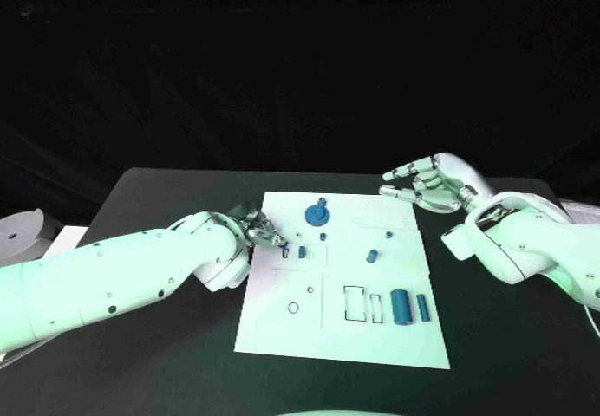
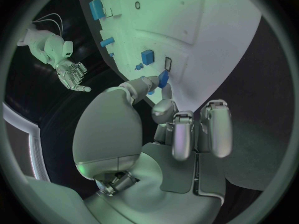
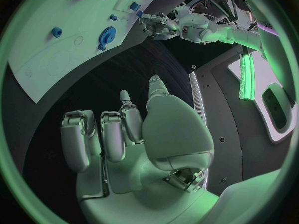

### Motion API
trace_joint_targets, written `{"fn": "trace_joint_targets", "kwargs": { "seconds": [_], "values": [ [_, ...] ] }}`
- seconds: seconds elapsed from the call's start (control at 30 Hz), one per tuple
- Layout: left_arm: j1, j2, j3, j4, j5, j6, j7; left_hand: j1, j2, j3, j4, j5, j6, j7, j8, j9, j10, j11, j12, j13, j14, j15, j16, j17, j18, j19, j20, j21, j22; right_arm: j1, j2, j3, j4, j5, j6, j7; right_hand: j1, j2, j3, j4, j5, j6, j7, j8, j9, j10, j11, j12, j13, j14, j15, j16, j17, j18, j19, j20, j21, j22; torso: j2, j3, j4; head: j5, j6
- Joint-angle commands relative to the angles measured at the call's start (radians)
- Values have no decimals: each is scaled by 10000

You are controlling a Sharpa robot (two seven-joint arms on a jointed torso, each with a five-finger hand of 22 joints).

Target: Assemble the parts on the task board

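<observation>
Head view: the white task board [image 1: 344, 338] is seen lying in the middle of the black table [image 1: 150, 186], with blue parts spread over it. A gear-shaped part [image 1: 316, 213] is placed near the board's far edge, a small peg [image 1: 371, 256] stands towards the middle, and two cylinders [image 1: 401, 306] are laid flat side by side near the right edge, next to rectangular outlines. The left hand [image 1: 259, 230] is held over the board's left edge, and a small blue piece [image 1: 286, 252] is pinched at its fingertips, just above the board surface beside another small blue part [image 1: 303, 252]. From the left wrist view the same blue piece [image 2: 163, 78] is shown gripped between thumb and a finger, close to a slot in the board [image 2: 206, 30], while the other fingers [image 2: 215, 127] are curled back. The right hand [image 1: 432, 184] is raised beyond the board's far right corner, nothing held, its fingers loosely bent and apart
</observation>
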Motion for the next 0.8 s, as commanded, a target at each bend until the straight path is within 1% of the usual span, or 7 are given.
{"fn": "trace_joint_targets", "kwargs": {
  "seconds": [0.03,0.2,0.47,0.6,0.8],
  "values": [
    [-8,40,-4,-22,-172,239,-51,115,28,249,-209,22,439,-356,40,1,49,-19,25,-6,1068,-70,31,2628,-48,619,-65,22,1961,1,5,1,17,-46,27,68,19,84,-34,8,59,-9,-13,10,11,-92,-3,-33,1056,831,19,-38,1626,133,622,38,-47,1855,-2,4,6,0,-16],
    [-12,71,-6,-29,-177,400,-60,112,27,249,-208,21,441,-358,39,2,56,-20,36,14,1068,-71,31,2628,-49,621,-67,27,1964,1,14,1,18,-46,29,75,19,84,-34,8,59,-9,-13,10,11,-92,-3,-33,1056,831,19,-38,1626,133,622,38,-47,1855,-2,-5,6,-8,-26],
    [-17,135,-9,-57,-178,669,-75,105,28,248,-205,19,444,-360,37,5,61,-21,37,17,1068,-74,31,2628,-47,618,-68,18,1960,1,15,1,21,-47,29,77,31,91,-46,1,67,-7,-14,10,12,-92,-4,-32,1055,831,18,-38,1627,135,617,38,-54,1845,2,3,-4,-5,-47],
    [-21,162,-10,-64,-179,777,-82,100,28,247,-203,18,446,-361,36,6,66,-22,44,30,1068,-75,31,2628,-47,618,-69,18,1960,1,11,1,21,-48,30,78,31,91,-46,1,67,-7,-14,10,12,-92,-4,-32,1055,831,18,-38,1627,135,617,38,-54,1845,-7,0,0,-8,-65],
    [-26,187,-12,-82,-179,924,-92,92,30,245,-199,16,449,-364,34,8,76,-23,56,50,1068,-77,31,2628,-46,617,-71,13,1958,1,5,1,24,-48,31,80,31,91,-46,1,67,-7,-14,10,12,-92,-4,-32,1055,831,18,-38,1627,135,617,38,-54,1845,-12,11,7,-9,-64]
  ]
}}
